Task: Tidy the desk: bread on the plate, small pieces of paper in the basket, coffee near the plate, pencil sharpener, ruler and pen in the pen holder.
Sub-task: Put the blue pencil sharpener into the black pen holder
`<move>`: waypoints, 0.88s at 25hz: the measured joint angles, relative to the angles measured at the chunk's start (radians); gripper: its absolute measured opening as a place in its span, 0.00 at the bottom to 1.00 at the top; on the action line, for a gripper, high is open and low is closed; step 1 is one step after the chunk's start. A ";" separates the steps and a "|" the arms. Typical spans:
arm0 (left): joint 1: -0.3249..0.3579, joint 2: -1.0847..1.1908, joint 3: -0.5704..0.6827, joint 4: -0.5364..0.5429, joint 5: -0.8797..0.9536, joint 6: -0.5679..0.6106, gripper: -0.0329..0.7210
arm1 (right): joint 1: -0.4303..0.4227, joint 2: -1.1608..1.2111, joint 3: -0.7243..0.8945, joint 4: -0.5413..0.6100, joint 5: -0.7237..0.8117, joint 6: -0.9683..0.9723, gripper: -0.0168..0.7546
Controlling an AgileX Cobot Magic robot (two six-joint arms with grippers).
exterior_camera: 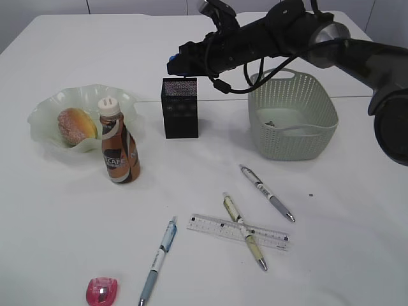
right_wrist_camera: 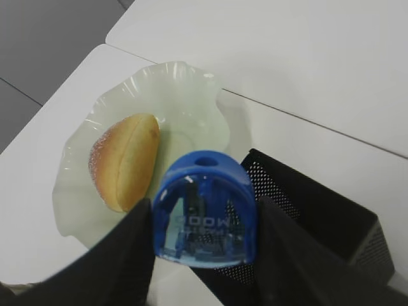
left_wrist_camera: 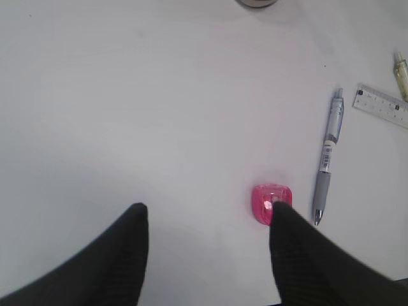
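Gripping, perhaps loosely, rounded translucent blue sharpener [right_wrist_camera: 204, 210] above square mesh holder [right_wrist_camera: 306, 223].

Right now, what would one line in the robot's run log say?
right pincer: holds blue sharpener over pen holder | left pincer: open, above pink sharpener | bread: on plate

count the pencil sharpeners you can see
2. A pink sharpener lies on the desk's near left edge; a blue sharpener sits between the right gripper's jaws above the pen holder. Its inside is partly visible.
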 joint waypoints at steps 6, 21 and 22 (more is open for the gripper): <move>0.000 0.000 0.000 0.000 0.000 0.000 0.63 | 0.000 0.000 0.000 -0.019 -0.001 0.000 0.57; 0.000 0.000 0.000 0.000 -0.009 0.000 0.63 | 0.006 -0.056 -0.008 -0.360 0.139 0.404 0.62; 0.000 0.000 0.000 0.000 -0.014 0.000 0.63 | 0.010 -0.067 -0.015 -0.415 0.180 0.452 0.62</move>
